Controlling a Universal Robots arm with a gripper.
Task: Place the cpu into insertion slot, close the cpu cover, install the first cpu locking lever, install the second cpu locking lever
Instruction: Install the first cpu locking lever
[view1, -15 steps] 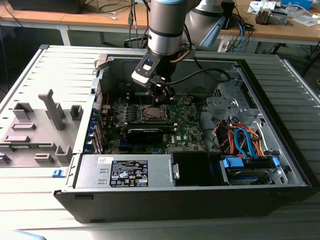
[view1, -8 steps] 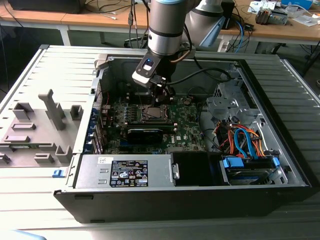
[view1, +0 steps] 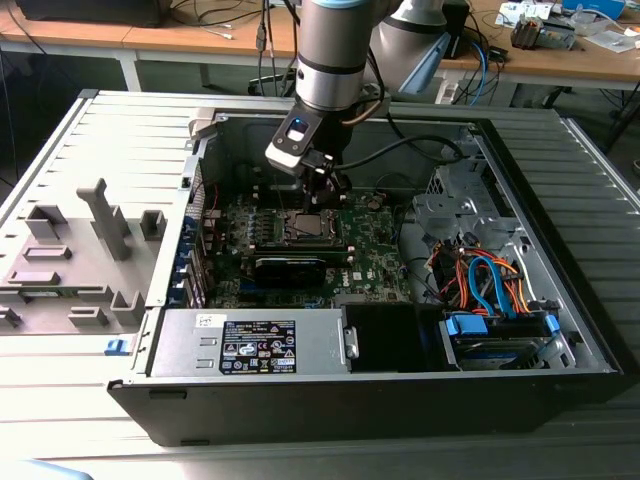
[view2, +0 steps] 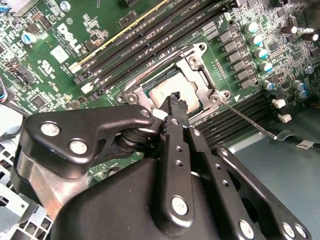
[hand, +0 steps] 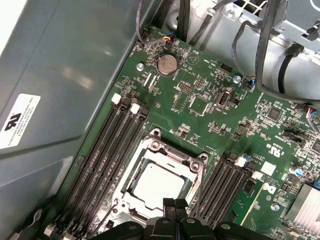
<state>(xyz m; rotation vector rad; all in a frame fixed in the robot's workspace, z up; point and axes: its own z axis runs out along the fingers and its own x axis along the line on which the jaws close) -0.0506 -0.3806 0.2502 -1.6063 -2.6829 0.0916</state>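
The cpu (hand: 157, 182) lies flat inside the insertion slot (view1: 303, 224), its silvery top showing through the cut-out middle of the cpu cover (hand: 176, 158), which lies down over the slot as a frame around the chip. The tool (hand: 175, 202) hangs right over the slot, at the cover's edge. Its two black fingers (hand: 168, 204) are pressed together into a narrow point, and nothing shows between them. In the second wrist view the tool (view2: 175, 97) points at the rim of the cpu (view2: 165, 90), but whether it touches the metal cannot be told. A thin metal rod (view2: 247, 119) runs outward from one corner of the slot, slanting over the long black memory slots (view2: 240, 112) beside it. More memory slots (hand: 107, 155) flank the slot's other side. Around the slot spreads the green motherboard (view1: 380, 255), set in an open computer case (view1: 560, 250) that rests on the grey slatted table (view1: 600, 180).
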